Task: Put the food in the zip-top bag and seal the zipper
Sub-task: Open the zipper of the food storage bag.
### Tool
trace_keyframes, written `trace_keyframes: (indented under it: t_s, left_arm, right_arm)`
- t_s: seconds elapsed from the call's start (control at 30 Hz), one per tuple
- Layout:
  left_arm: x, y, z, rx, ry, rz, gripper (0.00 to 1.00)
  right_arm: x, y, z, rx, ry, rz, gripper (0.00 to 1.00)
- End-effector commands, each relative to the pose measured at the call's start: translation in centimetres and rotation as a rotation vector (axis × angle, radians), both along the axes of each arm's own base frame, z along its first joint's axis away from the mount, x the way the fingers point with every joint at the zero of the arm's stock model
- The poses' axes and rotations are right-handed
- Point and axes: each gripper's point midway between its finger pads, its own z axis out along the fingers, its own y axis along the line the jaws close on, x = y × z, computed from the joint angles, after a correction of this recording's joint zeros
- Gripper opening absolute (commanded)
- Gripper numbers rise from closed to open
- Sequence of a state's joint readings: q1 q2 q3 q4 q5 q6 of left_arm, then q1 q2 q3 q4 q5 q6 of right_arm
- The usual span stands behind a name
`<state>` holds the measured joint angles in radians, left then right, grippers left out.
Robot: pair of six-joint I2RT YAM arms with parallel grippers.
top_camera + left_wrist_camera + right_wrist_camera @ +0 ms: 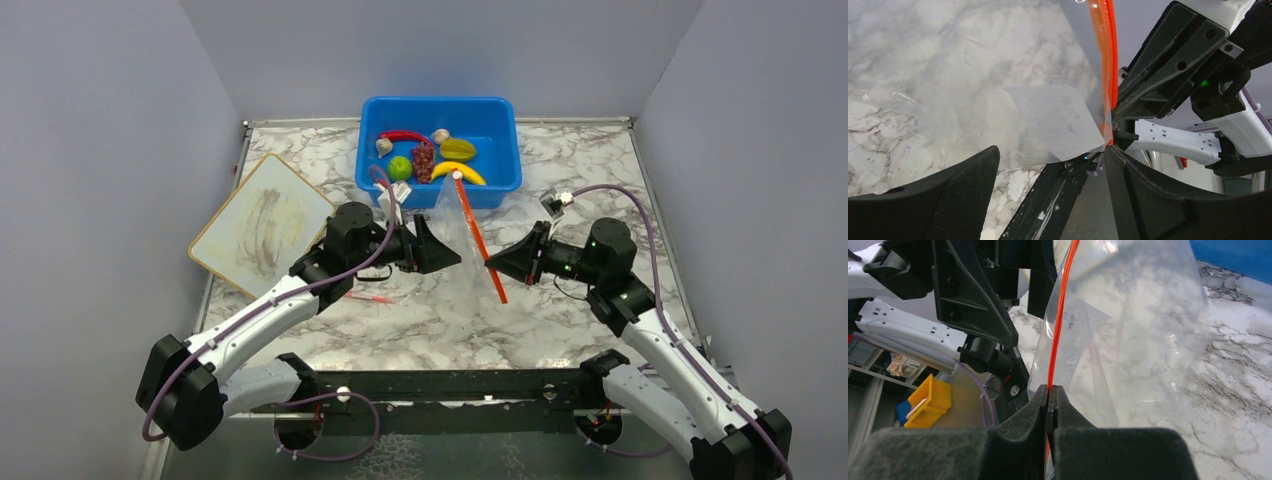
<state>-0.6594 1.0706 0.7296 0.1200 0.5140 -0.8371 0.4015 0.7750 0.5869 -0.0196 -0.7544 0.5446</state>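
1 zipper [1060, 315] pinched by right end effector [1049, 390] | left end effector [1050, 150] spread beside bag [1138, 330]

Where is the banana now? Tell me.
In the top external view, the banana lies inside the blue tub at far centre, by its near wall, right of the grape bunch, in front of the starfruit.

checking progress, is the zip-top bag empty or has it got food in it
Empty. Only the marble tabletop shows through the clear zip-top bag, and the banana, lime, chili and grapes lie in the blue tub.
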Motion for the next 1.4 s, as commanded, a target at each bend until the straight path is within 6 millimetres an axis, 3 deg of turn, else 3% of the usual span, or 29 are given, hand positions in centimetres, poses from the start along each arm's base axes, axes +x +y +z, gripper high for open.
trace_keyframes:
  t_s: [0.0,0.23,0.43,0.77,1.0,1.17,1.37]
  left_arm:
    - [0.6,-2.0,2.3,-0.039,-0.07,-0.027,0.79]
    - [1.6,-3.2,1.9,-0.011,-0.083,-0.019,0.79]
    - [1.8,-3.8,1.3,0.01,-0.087,-0.017,0.71]
    - [1.2,-3.8,0.6,0.03,-0.111,-0.051,0.01]
    - [-0.2,-3.2,0.4,0.044,-0.176,-0.111,0.0]
    - [-1.1,-2.8,0.7,0.029,-0.218,-0.148,0.0]
    - [-2.2,-2.8,0.7,0.012,-0.25,-0.206,0.0]
  right_arm:
    - [-0.6,0.8,0.9,0.034,-0.031,0.062,0.01]
    - [-0.7,1.2,0.4,0.024,-0.018,0.094,0.01]
    - [-1.1,1.5,-0.2,0.02,-0.009,0.121,0.01]
    - [-0.5,1.0,-0.9,-0.025,0.028,0.057,0.04]
    - [-0.2,0.7,1.4,0.044,0.1,-0.022,0.05]
    - [-0.2,0.7,2.4,0.078,0.133,-0.042,0.2]
    - [-0.3,0.9,3.4,0.101,0.151,-0.029,0.21]
